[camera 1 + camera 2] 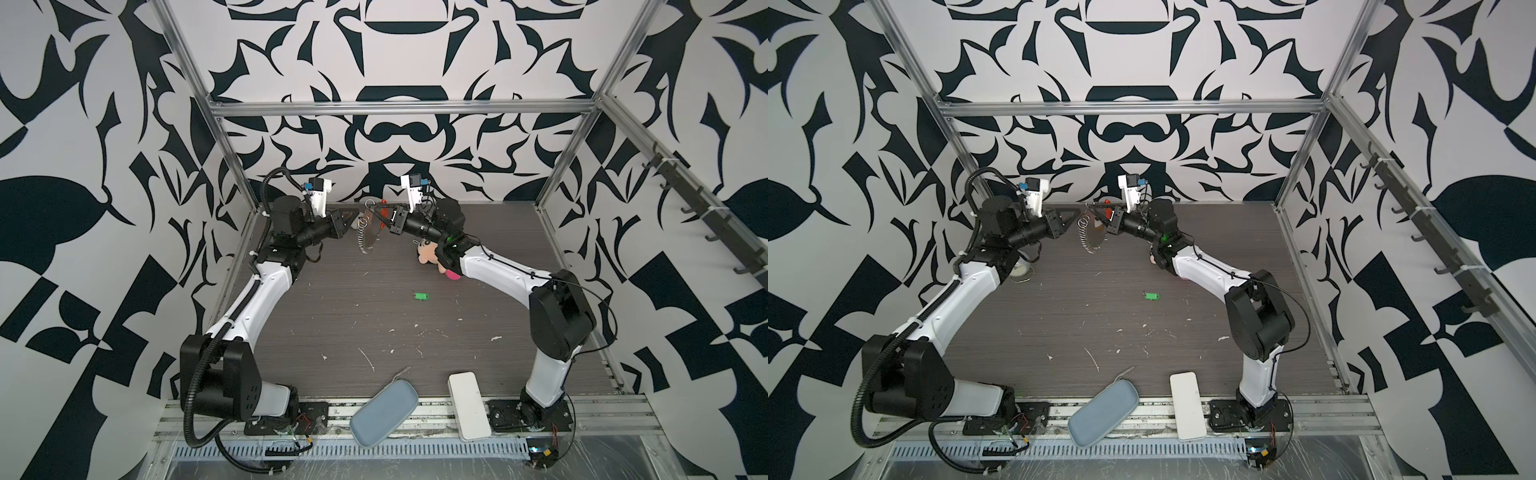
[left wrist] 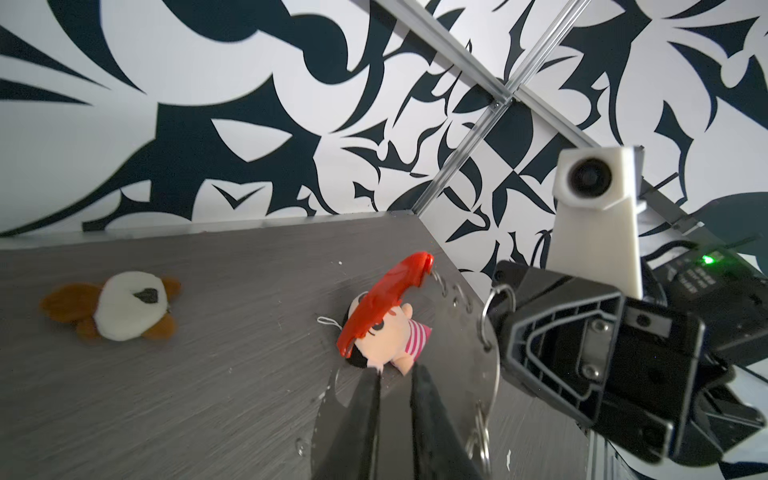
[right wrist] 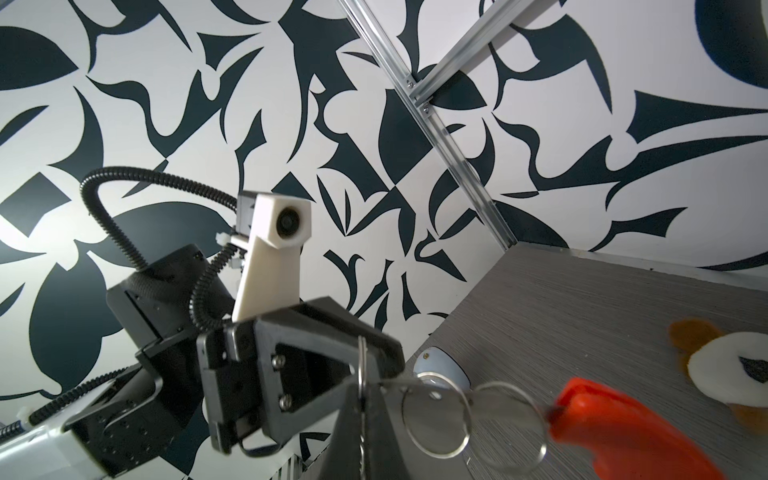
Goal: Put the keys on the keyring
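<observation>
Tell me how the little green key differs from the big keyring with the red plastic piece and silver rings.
Place: the tiny bright green blocky key lies flat on the grey table; the large keyring of red curved plastic and silver rings hangs above it.
Grip: the key is untouched; the keyring is clamped in the right tool.
Size: the key is far smaller than the keyring.
Both have silver metal parts.

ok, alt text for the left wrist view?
The right gripper is shut on a silver ring of the keyring, whose red plastic curve hangs in front of a small plush doll in a pink-striped top. A brown-and-white plush toy lies apart on the grey table; the left gripper stands slightly open.
</observation>
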Robot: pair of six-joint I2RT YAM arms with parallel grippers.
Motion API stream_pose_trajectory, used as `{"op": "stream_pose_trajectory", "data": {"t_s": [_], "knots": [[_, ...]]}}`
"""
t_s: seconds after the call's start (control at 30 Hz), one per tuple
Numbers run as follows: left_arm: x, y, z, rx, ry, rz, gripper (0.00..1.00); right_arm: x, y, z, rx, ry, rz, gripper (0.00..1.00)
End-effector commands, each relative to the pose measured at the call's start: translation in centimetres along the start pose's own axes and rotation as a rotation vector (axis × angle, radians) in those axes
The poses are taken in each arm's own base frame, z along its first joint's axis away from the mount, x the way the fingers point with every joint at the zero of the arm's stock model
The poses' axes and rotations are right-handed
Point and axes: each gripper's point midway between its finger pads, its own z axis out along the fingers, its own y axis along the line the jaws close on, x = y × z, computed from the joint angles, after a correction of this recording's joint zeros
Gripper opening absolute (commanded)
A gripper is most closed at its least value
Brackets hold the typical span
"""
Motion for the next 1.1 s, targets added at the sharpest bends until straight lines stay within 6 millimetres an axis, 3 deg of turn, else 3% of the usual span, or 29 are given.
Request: {"op": "stream_pose_trajectory", "data": {"t_s": [0.0, 0.4, 0.57, 0.73, 1.07], "knots": [[-2.0, -1.1, -1.2, 0.056, -0.035, 0.039, 0.21, -4.0, 4.4, -0.1, -0.103, -0.086, -0.087, 0.0], [-3.9, -4.0, -0.2, 0.386, -0.085, -0.1, 0.22, -3.7, 4.6, 0.2, -0.127, -0.066, -0.074, 0.0], [-3.9, -3.9, 0.0, 0.406, -0.096, -0.125, 0.2, -3.9, 4.7, 0.5, -0.144, -0.062, -0.073, 0.0], [-3.8, -4.1, 0.3, 0.432, -0.095, -0.145, 0.07, -4.1, 4.9, 0.9, -0.171, -0.068, -0.054, 0.0], [-3.3, -3.9, 0.5, 0.443, -0.087, -0.162, 0.1, -4.8, 5.6, 0.8, -0.189, -0.086, -0.057, 0.0]]}}
